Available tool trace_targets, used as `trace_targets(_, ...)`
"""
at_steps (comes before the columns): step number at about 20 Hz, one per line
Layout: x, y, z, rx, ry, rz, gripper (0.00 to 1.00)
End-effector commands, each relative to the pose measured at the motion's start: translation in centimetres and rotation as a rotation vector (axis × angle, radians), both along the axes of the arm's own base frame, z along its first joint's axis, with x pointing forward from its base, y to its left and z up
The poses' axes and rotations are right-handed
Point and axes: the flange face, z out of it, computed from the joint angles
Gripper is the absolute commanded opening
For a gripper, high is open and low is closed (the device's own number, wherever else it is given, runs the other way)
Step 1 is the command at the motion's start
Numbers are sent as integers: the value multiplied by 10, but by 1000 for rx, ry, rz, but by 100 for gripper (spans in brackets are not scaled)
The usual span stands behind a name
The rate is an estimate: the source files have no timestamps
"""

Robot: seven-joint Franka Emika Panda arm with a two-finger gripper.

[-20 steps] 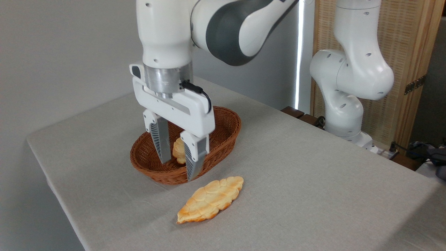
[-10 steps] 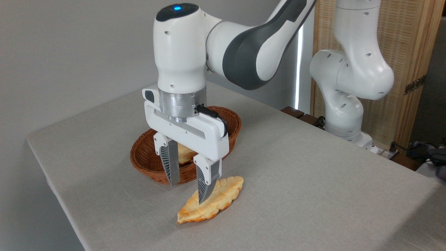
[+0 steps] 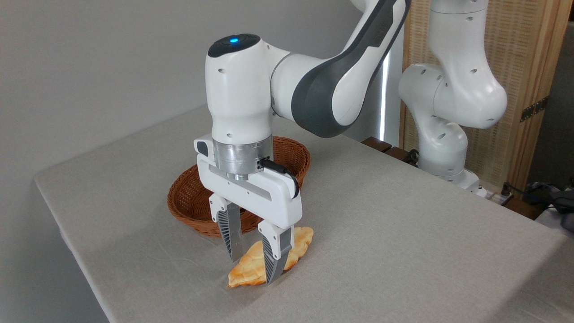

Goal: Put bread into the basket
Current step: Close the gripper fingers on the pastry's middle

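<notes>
The basket sits behind and to the left of the jaws, on the table, its near rim just past the left finger. The gripper points straight down with its jaws apart, straddling the bread, which lies flat on the cloth with its long axis running from near-left to far-right. The left finger stands at the bread's far edge, the right finger at its near edge, both tips close to the table; whether they touch it cannot be told.

The step in hand looks like the grasp. To do it well, the tips should go fully down beside the thin edges before closing, so the pads catch the sides rather than ride over the top. The jaws sit left of the bread's middle, so the longer right end may sag. Close gently, since the scalloped crust could crumble.
</notes>
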Motion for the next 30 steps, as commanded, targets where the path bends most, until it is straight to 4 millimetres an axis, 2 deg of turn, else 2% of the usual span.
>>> trace_targets(1, -1, 1, 0, 9, -14, -11, 100)
trace_targets(6, 1, -2, -12, 9, 6, -16, 100)
trace_targets(25, -1, -8, -20, 3, 30, -16, 100)
trace_targets(26, -1, -9, -20, 3, 30, -20, 97)
trace_targets(29, -1, -9, -20, 4, 30, -26, 50)
trace_targets(30, -1, -9, -20, 4, 30, -26, 42)
